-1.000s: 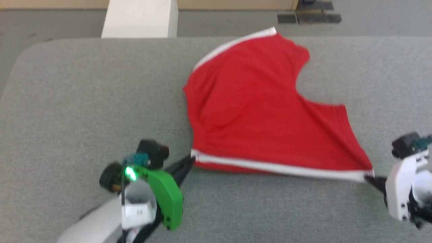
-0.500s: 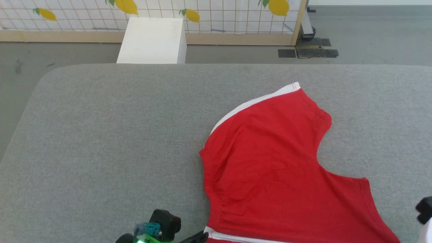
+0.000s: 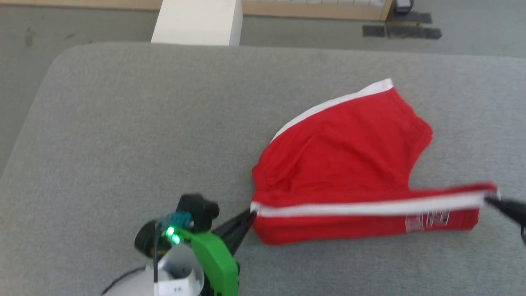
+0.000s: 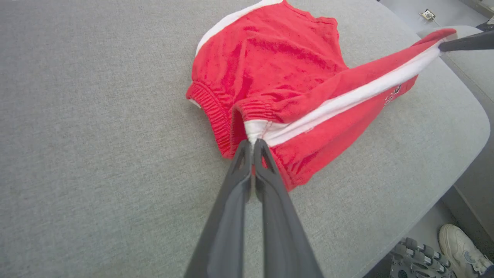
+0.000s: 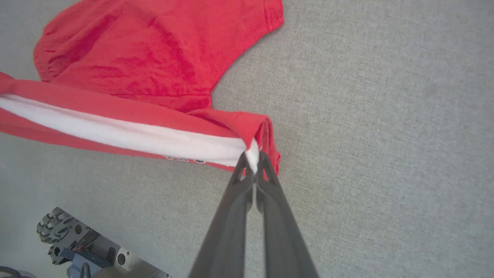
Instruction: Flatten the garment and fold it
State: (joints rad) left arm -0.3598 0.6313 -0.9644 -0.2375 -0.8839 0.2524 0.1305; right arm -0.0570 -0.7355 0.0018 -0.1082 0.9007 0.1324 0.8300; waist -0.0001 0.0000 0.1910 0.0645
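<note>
The garment (image 3: 349, 152) is a pair of red shorts with white side stripes, lying on the grey padded table (image 3: 123, 123) right of centre. My left gripper (image 3: 251, 212) is shut on the waistband end of the near white stripe (image 4: 254, 133). My right gripper (image 3: 491, 200) is shut on the hem end of that stripe (image 5: 252, 154). The near leg is lifted and stretched taut between the two grippers, with white print (image 3: 427, 220) showing on its hanging side. The far leg (image 3: 382, 107) rests flat on the table.
A white box (image 3: 197, 20) stands on the floor beyond the table's far edge. The table's rounded edge (image 4: 463, 154) lies close to the right of the garment in the left wrist view, with a shoe (image 4: 461, 247) and a wheeled base (image 4: 415, 260) on the floor below it.
The near striped edge has risen off the table between both grippers, so the leg now hangs folded with its print showing. The head camera has tilted up and back down between frames.
</note>
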